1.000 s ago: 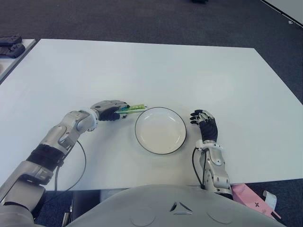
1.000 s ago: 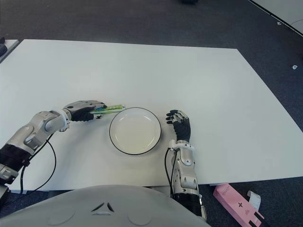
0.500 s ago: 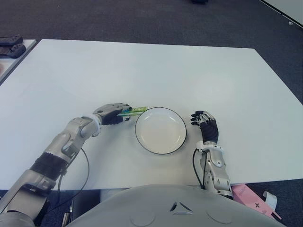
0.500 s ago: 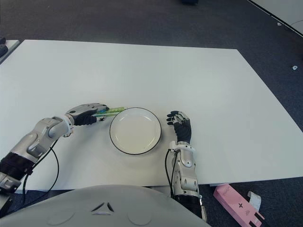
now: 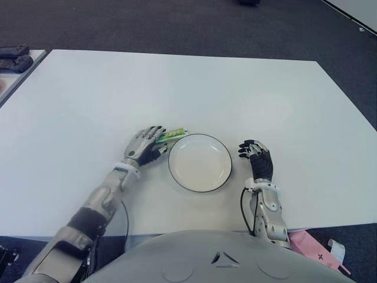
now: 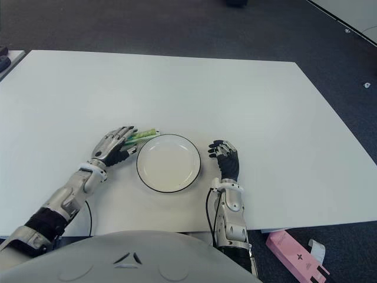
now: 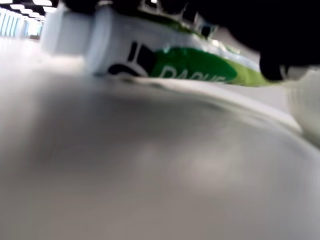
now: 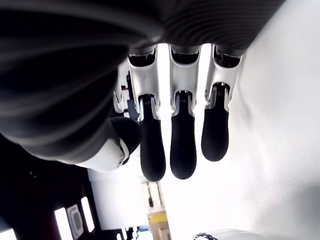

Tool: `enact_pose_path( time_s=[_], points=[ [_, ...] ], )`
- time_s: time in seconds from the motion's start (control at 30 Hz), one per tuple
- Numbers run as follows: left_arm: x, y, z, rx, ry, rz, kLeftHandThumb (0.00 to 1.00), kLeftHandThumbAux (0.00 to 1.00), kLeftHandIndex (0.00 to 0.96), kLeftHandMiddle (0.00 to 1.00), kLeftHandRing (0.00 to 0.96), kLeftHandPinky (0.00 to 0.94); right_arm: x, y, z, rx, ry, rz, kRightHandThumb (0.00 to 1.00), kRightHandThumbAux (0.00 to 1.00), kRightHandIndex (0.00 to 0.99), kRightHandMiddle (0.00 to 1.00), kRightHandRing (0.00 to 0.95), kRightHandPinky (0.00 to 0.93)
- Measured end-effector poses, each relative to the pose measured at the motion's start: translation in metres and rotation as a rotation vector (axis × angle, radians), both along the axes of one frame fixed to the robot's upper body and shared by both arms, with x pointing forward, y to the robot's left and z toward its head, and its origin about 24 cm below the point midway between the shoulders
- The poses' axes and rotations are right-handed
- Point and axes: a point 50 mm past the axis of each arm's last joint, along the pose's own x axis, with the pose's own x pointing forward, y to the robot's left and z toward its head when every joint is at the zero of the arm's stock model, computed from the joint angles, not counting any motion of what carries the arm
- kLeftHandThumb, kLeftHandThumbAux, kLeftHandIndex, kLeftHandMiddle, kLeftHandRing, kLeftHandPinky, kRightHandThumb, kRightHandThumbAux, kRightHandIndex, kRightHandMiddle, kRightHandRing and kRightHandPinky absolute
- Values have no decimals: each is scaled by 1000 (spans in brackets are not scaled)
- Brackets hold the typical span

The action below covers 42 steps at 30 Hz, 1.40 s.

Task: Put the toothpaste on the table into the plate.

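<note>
The white tabletop (image 5: 235, 88) carries a round white plate (image 5: 200, 163) with a dark rim, and the plate holds nothing. The green and white toothpaste (image 5: 171, 134) lies flat on the tabletop just outside the plate's rim, on its far left side, with its tail end pointing toward the plate; whether it touches the rim cannot be told. The left hand (image 5: 145, 145) lies low over the tabletop just left of the plate, fingers stretched out and spread, their tips over the cap end of the tube; it grips nothing. In the left wrist view the toothpaste (image 7: 165, 62) rests on the tabletop with its white cap at one end and dark fingertips above it. The right hand (image 5: 257, 159) shows on the right side of the plate, near its rim, with its dark fingers (image 8: 182, 142) loosely bent and holding nothing. A pink box (image 5: 309, 243) sits on the floor below the tabletop's near right edge.
</note>
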Motion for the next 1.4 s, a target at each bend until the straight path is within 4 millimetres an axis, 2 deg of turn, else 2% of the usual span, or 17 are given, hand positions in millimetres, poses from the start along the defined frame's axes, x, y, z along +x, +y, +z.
enact_pose_path(
  time_s=[0.33,0.5,0.8,1.0,1.4],
  points=[
    [8,-9,-1,0,-145,101,562,131,0,18,0,4,-2,-1,0,-3,2,-4,710,725,429,526,518,513],
    [11,-12,-1,15,-181,99,606,203,0,21,0,41,-2,-1,0,-6,3,-7,710,724,430,528,516,512],
    [12,-13,-1,51,-226,94,610,214,0,45,10,45,-3,-1,0,-7,5,-9,709,723,430,531,516,513],
    [13,-14,-1,63,-238,80,647,259,10,50,31,130,-3,-1,0,-5,6,-9,709,722,430,532,516,514],
    [13,-12,-1,71,-241,70,676,302,35,43,73,211,-3,-2,0,-6,4,-6,709,723,430,537,523,526]
  ],
)
